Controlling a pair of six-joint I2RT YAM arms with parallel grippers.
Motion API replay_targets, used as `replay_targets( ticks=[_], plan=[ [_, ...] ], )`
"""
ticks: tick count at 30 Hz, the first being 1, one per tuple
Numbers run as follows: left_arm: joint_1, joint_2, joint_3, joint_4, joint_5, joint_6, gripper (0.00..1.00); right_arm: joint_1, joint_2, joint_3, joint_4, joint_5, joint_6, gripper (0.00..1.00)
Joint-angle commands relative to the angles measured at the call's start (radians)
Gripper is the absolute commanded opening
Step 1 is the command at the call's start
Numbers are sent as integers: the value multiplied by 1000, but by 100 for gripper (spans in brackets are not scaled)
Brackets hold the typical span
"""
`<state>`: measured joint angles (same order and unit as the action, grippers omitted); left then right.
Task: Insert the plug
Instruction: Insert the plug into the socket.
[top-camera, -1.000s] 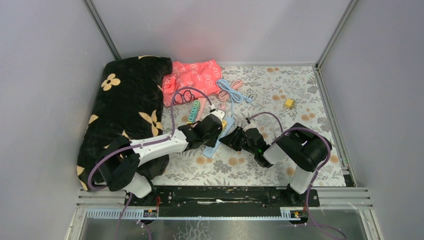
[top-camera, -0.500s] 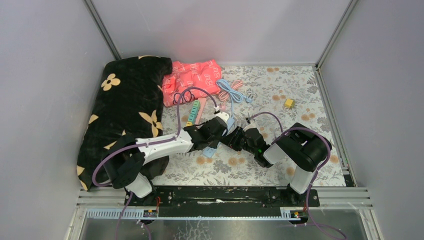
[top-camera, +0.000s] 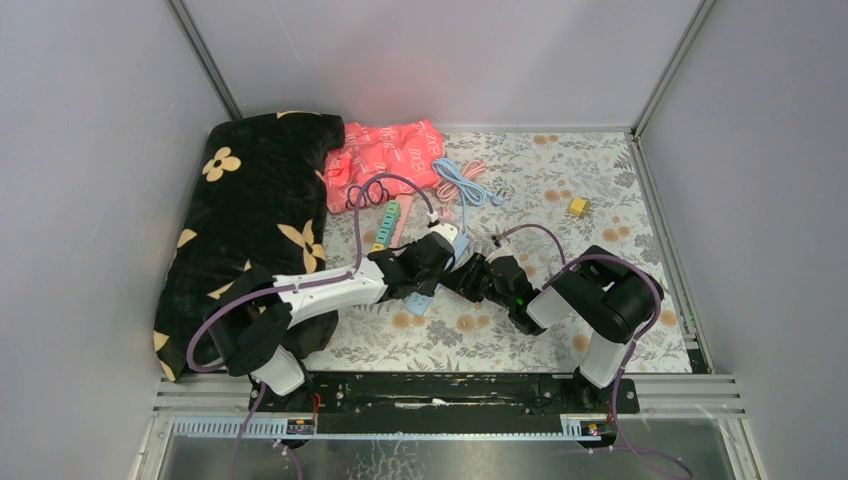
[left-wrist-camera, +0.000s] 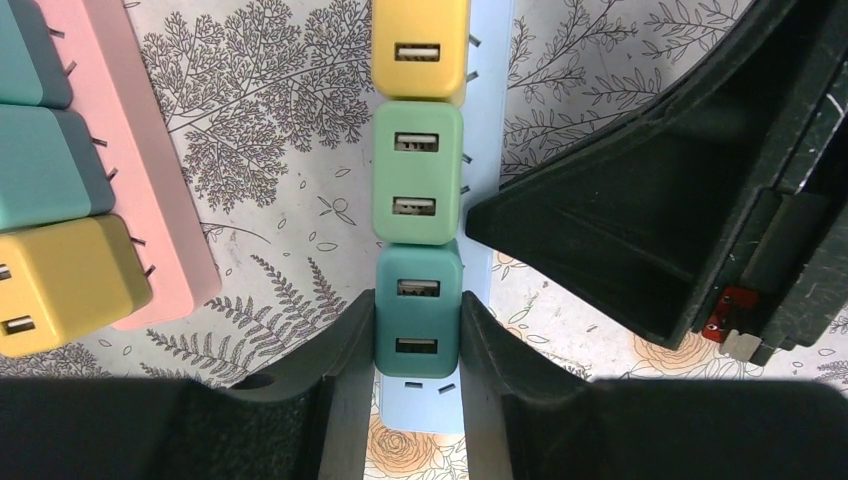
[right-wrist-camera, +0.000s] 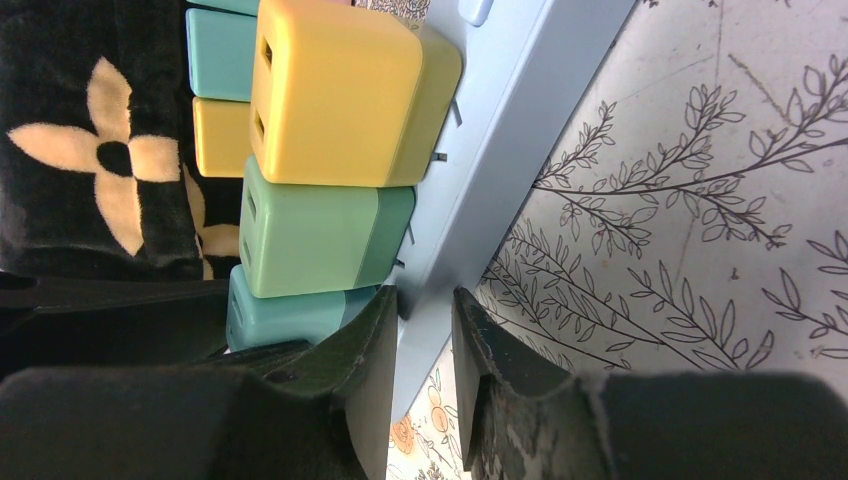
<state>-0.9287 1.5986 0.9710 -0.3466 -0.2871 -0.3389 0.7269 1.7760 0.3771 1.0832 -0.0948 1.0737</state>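
Note:
A teal plug (left-wrist-camera: 417, 315) with two USB ports stands at the near end of the light blue power strip (left-wrist-camera: 486, 120). My left gripper (left-wrist-camera: 417, 340) is shut on it, one finger on each side. Further along the strip sit a light green plug (left-wrist-camera: 417, 172) and a yellow plug (left-wrist-camera: 420, 48). My right gripper (right-wrist-camera: 425, 320) is shut on the edge of the power strip (right-wrist-camera: 510, 110), beside the teal plug (right-wrist-camera: 275, 315). From above, the left gripper (top-camera: 432, 262) and the right gripper (top-camera: 462, 277) meet over the strip (top-camera: 421, 300).
A pink power strip (left-wrist-camera: 150, 170) with teal and yellow plugs lies left of the blue one. A black flowered cushion (top-camera: 250, 220) fills the left side. At the back lie a red packet (top-camera: 385, 155) and coiled cables (top-camera: 462, 182). A small yellow block (top-camera: 578, 206) sits back right.
My left arm has shifted slightly right, but its fingers have stayed about where they were. The right arm has not moved.

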Motion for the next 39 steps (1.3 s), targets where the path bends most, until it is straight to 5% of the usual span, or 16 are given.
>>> replay_targets(
  ticks=[1,24,35,39],
  plan=[
    [55,105,-76,-11,67,-49,0,37,30,28,-48,-50,-28,31],
    [80,106,-76,-17,87,-66,0,41,28,32,-42,-56,-40,31],
    [80,19,5,-58,54,-71,46,42,-71,19,-84,-26,-88,49],
    [80,-34,35,-85,31,-80,56,42,-149,9,-141,2,-117,55]
  ],
)
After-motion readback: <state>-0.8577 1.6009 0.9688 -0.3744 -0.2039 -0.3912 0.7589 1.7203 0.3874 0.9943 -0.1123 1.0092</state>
